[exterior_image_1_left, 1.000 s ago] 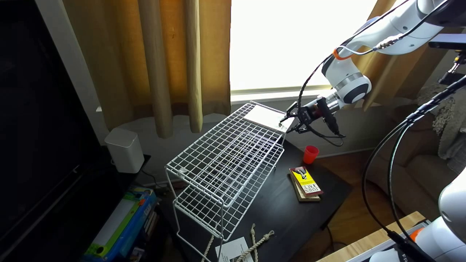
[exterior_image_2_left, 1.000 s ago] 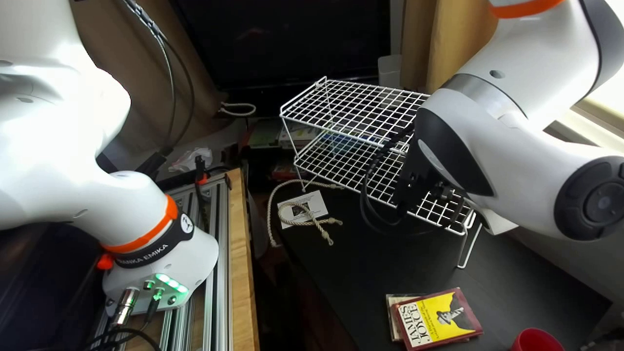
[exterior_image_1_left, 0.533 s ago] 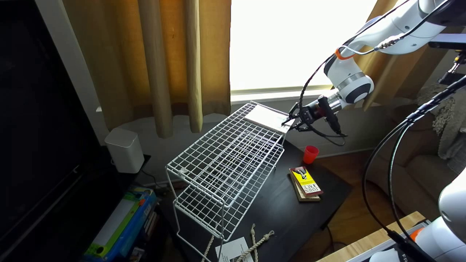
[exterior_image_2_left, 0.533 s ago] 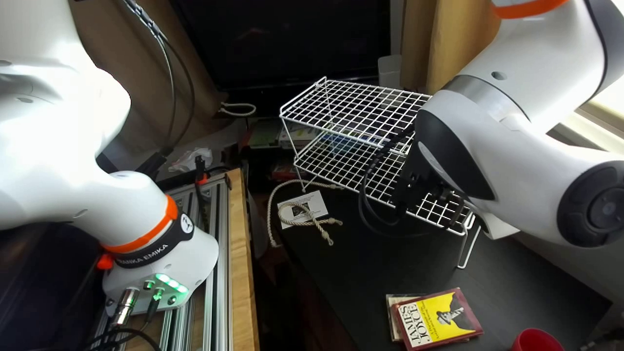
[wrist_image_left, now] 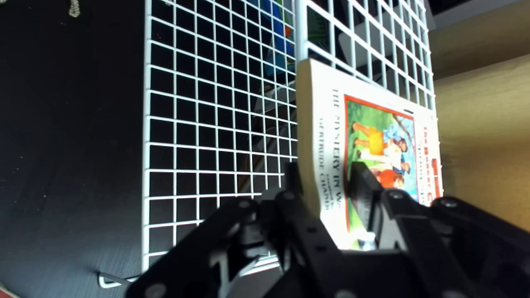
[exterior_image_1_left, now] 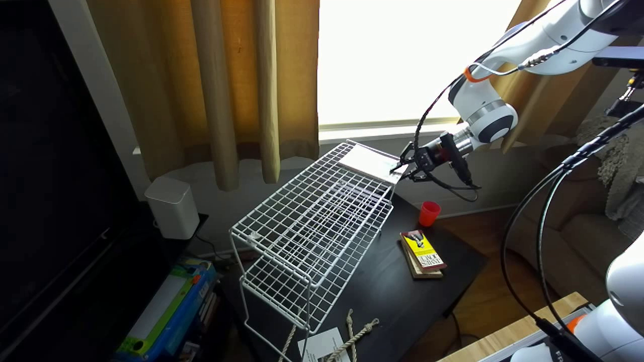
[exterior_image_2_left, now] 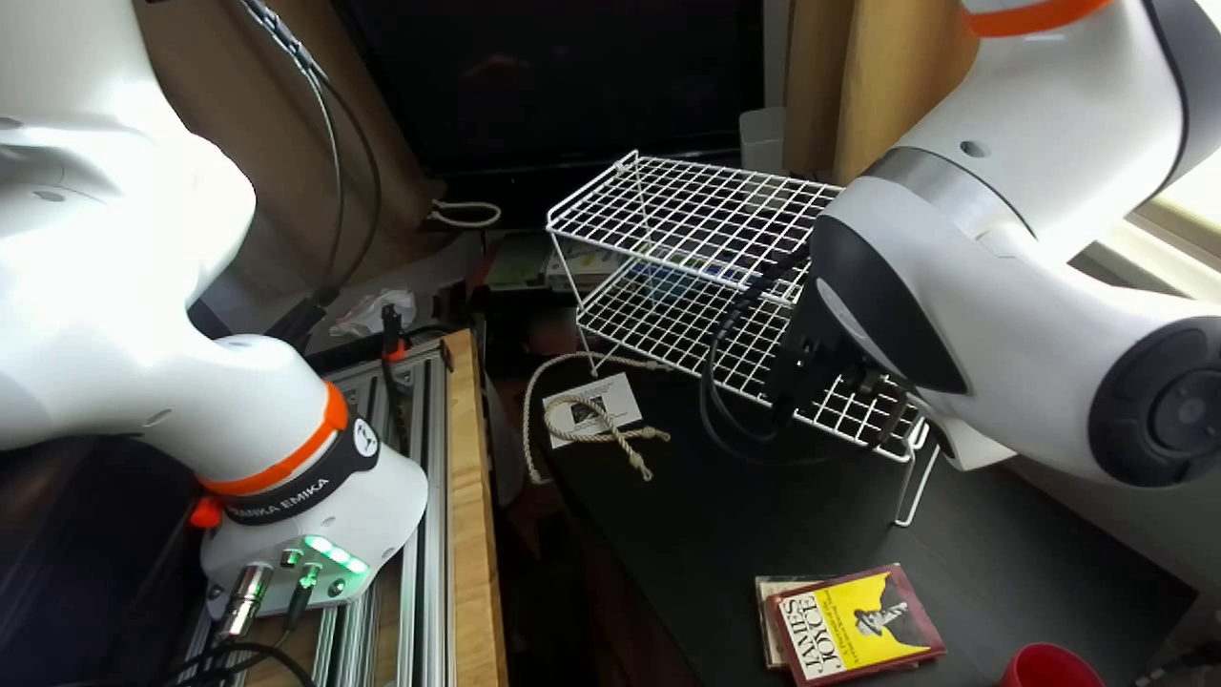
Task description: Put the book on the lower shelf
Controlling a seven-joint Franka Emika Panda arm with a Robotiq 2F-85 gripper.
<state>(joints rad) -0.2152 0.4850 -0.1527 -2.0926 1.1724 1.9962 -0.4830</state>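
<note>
The book [exterior_image_1_left: 365, 160] is white and lies flat at the window end of the white wire rack's top grid [exterior_image_1_left: 297, 213]. In the wrist view the book [wrist_image_left: 325, 82] shows a colour picture on its cover and its page edge faces left. My gripper [exterior_image_1_left: 398, 174] reaches in from the right. In the wrist view the gripper [wrist_image_left: 323, 176] is shut on the book's near end, one finger below it and one finger [wrist_image_left: 362, 174] over the cover. The lower shelf [exterior_image_1_left: 346, 281] is the bare mesh below; it also shows here [exterior_image_2_left: 668, 334]. The arm hides the book in an exterior view.
A yellow-covered book on another book [exterior_image_1_left: 422, 254] and a red cup [exterior_image_1_left: 429, 213] stand on the black table right of the rack. Rope [exterior_image_2_left: 610, 434] and a printed sheet [exterior_image_2_left: 620, 396] lie by its end away from the window. A window and curtains stand behind.
My gripper has drawn in on the book and moved slightly to the right in an exterior view. The book has shifted slightly right with it. The rack has not visibly moved.
</note>
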